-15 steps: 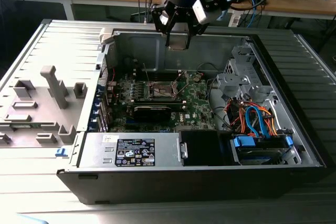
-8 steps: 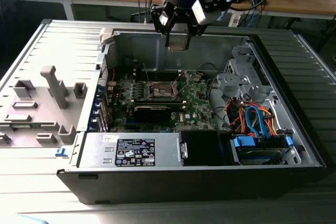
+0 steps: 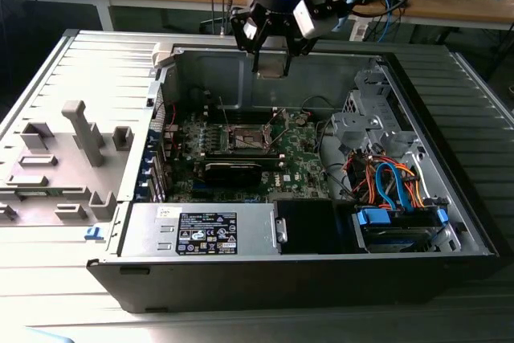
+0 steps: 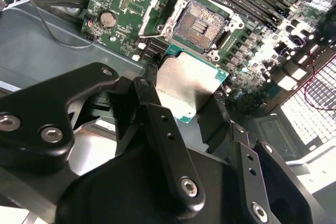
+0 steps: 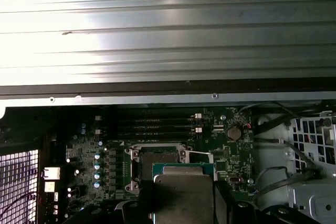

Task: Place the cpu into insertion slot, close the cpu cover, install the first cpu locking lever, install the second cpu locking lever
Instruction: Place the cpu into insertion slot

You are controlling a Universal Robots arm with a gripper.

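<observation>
My gripper [image 3: 271,60] hangs above the open computer case, shut on the cpu [image 3: 271,70], a flat square chip with a grey metal top and green rim. In the second wrist view the cpu [image 4: 189,85] sits clamped between the black fingers [image 4: 155,103], just short of the insertion slot [image 4: 199,24]. The slot's dark contact field lies bare inside its silver frame. The cpu cover [image 4: 157,6] appears swung back along one edge of the socket. In the first wrist view the cpu [image 5: 184,190] partly overlaps the slot [image 5: 157,157] below it. On the green motherboard the slot [image 3: 249,138] lies well below the gripper.
A long black block [image 3: 233,171] lies beside the socket. The power supply [image 3: 205,230] and a drive bay with blue and orange cables [image 3: 393,186] line the near side. The case walls [image 3: 321,78] ring the board. Memory slots [image 5: 157,124] and a coin battery [image 4: 108,19] flank the socket.
</observation>
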